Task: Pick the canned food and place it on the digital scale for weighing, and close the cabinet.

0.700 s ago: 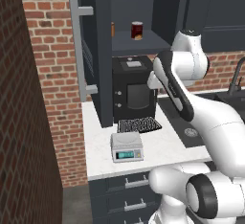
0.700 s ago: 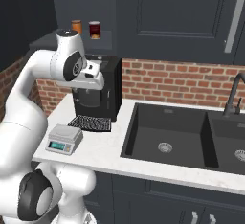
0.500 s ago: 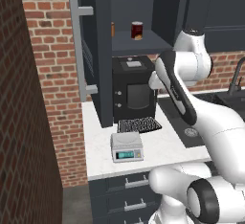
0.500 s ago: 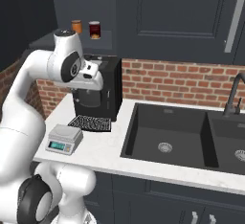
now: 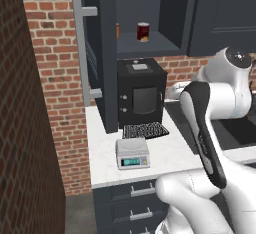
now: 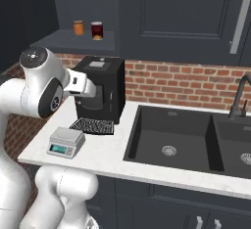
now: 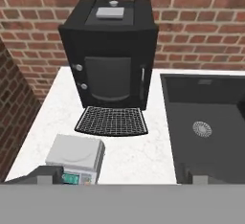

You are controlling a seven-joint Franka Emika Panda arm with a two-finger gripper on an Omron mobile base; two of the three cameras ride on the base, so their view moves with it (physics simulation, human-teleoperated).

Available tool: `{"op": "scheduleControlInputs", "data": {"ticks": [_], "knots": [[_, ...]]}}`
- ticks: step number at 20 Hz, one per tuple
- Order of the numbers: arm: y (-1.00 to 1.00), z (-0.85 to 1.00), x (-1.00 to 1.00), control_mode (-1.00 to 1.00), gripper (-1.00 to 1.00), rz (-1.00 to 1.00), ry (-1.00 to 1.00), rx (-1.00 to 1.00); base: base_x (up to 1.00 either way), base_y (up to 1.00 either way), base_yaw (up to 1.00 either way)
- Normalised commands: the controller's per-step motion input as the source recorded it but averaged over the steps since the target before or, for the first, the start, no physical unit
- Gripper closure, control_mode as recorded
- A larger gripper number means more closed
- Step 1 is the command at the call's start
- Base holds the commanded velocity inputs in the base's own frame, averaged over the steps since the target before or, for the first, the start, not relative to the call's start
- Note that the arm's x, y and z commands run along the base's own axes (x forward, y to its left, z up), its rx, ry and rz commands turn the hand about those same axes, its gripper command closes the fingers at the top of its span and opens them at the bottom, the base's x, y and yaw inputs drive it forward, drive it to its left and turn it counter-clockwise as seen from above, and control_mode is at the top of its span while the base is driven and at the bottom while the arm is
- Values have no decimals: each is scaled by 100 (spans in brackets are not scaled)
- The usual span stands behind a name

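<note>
On pale stone counter, boxy digital scale (image 5: 132,153), ribbed mat (image 5: 145,130).

Can (image 6: 97,30) and orange jar (image 6: 78,27) side by side on open cabinet shelf (image 6: 78,41). Black box appliance (image 6: 99,91) on white counter (image 6: 105,153), ribbed mat (image 6: 92,125) in front. Scale (image 6: 66,142) near counter's front edge, bare top. Sink (image 6: 169,140) right of appliance. Gripper hidden behind the arm.

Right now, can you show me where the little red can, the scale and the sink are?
canned food (image 5: 143,31), left base view, on the can's red side.
digital scale (image 7: 76,152), hand view, on its flat top plate.
sink (image 6: 169,136), right base view, on the bare basin floor.
</note>
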Motion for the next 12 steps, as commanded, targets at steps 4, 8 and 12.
{"op": "scheduleControlInputs", "data": {"ticks": [4, 8, 12], "knots": [[0, 70, -41, -100, -100, -2, -32, 0, 0, 0, 0], [2, 66, -26, -100, -100, 0, -18, 0, 0, 0, 0], [0, 84, -7, -100, -100, 0, -11, 0, 0, 0, 0]]}}
